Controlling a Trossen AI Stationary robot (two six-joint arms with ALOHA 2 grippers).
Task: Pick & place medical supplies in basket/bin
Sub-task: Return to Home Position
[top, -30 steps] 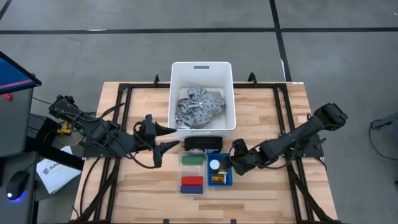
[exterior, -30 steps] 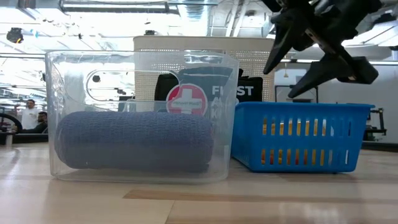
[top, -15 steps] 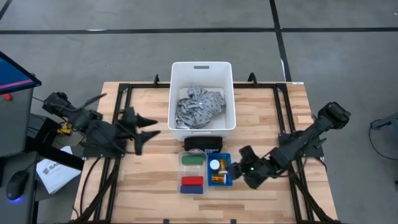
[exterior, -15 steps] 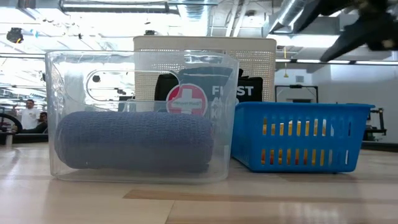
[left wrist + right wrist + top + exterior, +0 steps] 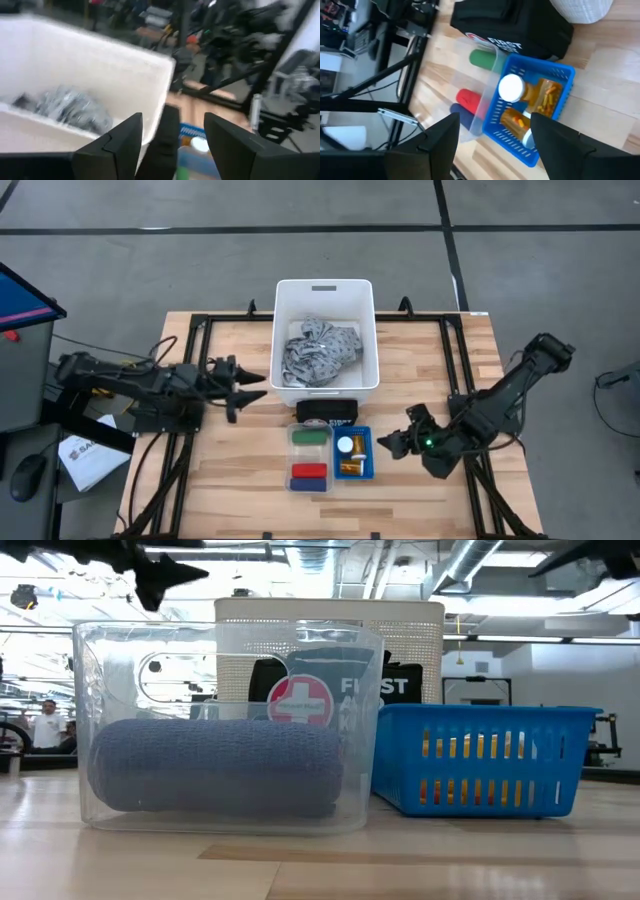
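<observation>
The white tub (image 5: 367, 330) stands at the table's far middle, and the grey patterned cloth (image 5: 320, 352) lies on its floor. The tub (image 5: 100, 80) and the cloth (image 5: 70, 107) also show in the left wrist view. Green (image 5: 482, 59), red (image 5: 468, 98) and blue (image 5: 461, 114) cylinders lie in a clear box (image 5: 310, 458). The orange pill bottles (image 5: 542, 95) sit in a small blue basket (image 5: 372, 470). My left gripper (image 5: 250, 387) hovers open, left of the tub's near corner. My right gripper (image 5: 390, 443) hovers open just right of the blue basket.
A black first-aid pouch (image 5: 327, 412) lies between the tub and the two small containers. Black frame rails run along both sides of the wooden table (image 5: 230, 480). Bare wood shows at the near left and near right.
My right gripper has drawn back from above the blue basket toward the table's right and risen out of the low view. My left gripper has pulled away from the tub's near left corner toward the table's left. Both stay open and nothing on the table has moved.
</observation>
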